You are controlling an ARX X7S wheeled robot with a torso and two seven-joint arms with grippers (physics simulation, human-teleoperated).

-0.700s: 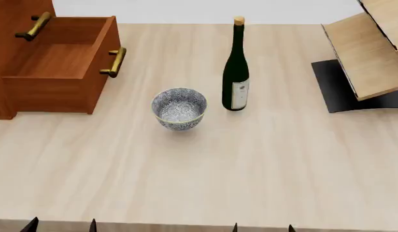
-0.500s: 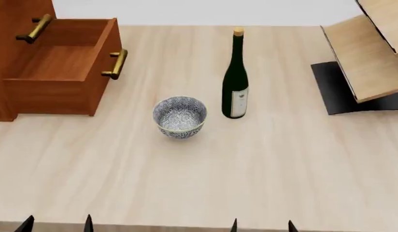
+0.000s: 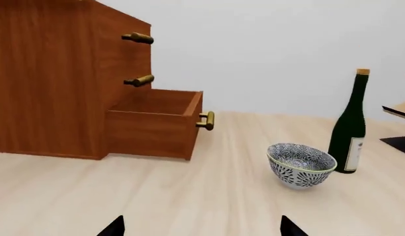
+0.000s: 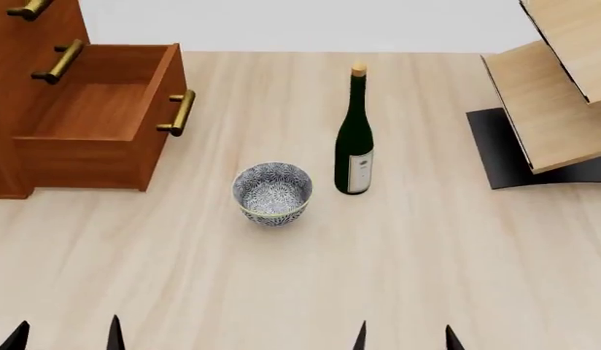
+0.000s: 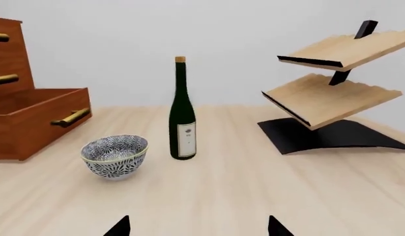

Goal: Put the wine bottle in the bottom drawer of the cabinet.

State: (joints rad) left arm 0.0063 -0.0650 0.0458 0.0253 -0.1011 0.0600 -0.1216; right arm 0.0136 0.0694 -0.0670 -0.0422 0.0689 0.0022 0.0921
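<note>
Both my grippers, left gripper (image 4: 65, 335) and right gripper (image 4: 405, 338), showed only dark fingertips at the near edge, spread apart and holding nothing. Beneath them ran a pale wood-grain table (image 4: 398, 255), with a plain white wall beyond. Past the fingers sat a round patterned bowl (image 4: 271, 192), and just right of it the wine bottle (image 4: 354, 138) stood upright, dark green glass, tan cork. Far left, the bottom drawer (image 4: 96, 124) of the reddish cabinet (image 4: 28, 44) was pulled open, its brass handle facing right. Far right, a slanted light-wood rack (image 4: 553, 95) was cut off.
</note>
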